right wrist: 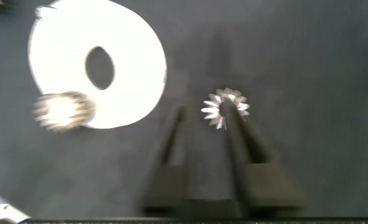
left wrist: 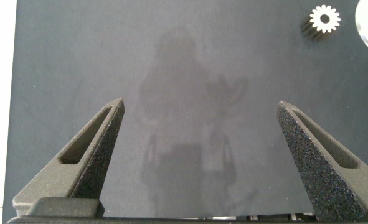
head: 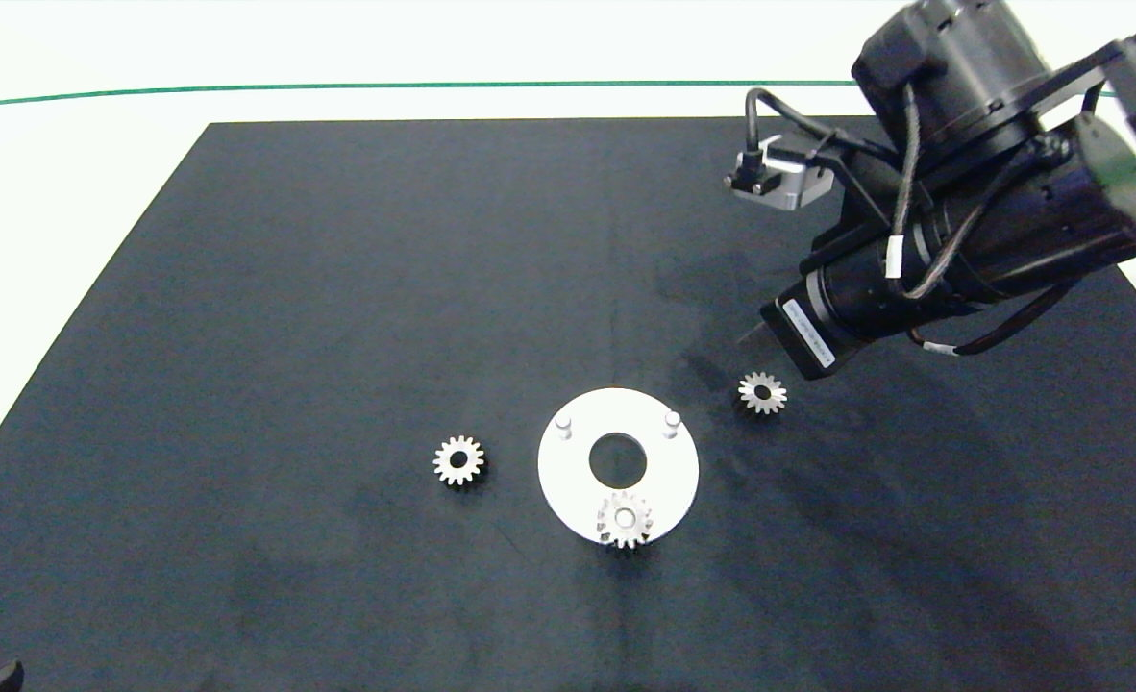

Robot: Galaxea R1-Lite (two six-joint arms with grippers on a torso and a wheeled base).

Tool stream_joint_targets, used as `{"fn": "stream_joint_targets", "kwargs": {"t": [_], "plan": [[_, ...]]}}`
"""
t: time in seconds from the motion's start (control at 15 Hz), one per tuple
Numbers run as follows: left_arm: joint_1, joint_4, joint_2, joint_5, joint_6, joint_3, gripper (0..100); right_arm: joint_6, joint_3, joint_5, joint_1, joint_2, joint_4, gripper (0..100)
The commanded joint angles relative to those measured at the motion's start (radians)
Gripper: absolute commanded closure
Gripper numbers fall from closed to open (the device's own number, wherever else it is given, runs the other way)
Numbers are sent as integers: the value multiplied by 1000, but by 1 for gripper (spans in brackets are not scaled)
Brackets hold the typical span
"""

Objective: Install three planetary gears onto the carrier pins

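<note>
One gear on, two loose around the white disc [head: 664,481]

One gear [head: 625,520] sits on the disc's near pin; two pins [head: 563,425] bare. Right gripper [right wrist: 203,124], fingers narrow, hovers at the gear [head: 762,392] right of the disc. Third gear [head: 458,460] lies left. Left gripper [left wrist: 200,155] gapes wide, empty.

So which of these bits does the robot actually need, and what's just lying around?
Needed:
- three small silver metal spur gears
- flat white round disc, two bare pins
- right gripper

Lying about:
- nothing but the black mat; left gripper idle
</note>
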Motion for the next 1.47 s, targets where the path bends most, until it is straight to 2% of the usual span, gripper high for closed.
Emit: {"fn": "stream_joint_targets", "kwargs": {"t": [0.07,0.33,0.4,0.67,0.8,0.93,1.0,1.2,1.27,1.47], "plan": [[6,2,-3,0,1,-7,0,4,-26,-67,84,16,45,90],[5,2,-4,0,-9,-10,0,1,-15,-92,63,13,45,90],[5,2,-6,0,-9,-8,0,1,-6,-92,44,5,45,0],[3,2,-9,0,-9,-10,0,10,68,-77,-52,-13,32,0],[2,2,-10,0,-9,-8,0,15,172,-75,-63,-36,-52,0],[2,2,-18,0,-9,-8,0,13,289,-24,-84,-47,-181,0],[2,13,-18,0,-9,-10,0,15,307,-9,-86,-44,-210,0],[-1,22,-26,0,-9,-12,0,15,320,29,-114,-35,-219,0],[-3,22,-26,0,-10,-10,0,15,324,52,-131,-33,-219,0],[-3,22,-24,0,-10,-8,0,15,358,60,-155,-33,-221,0]]}}
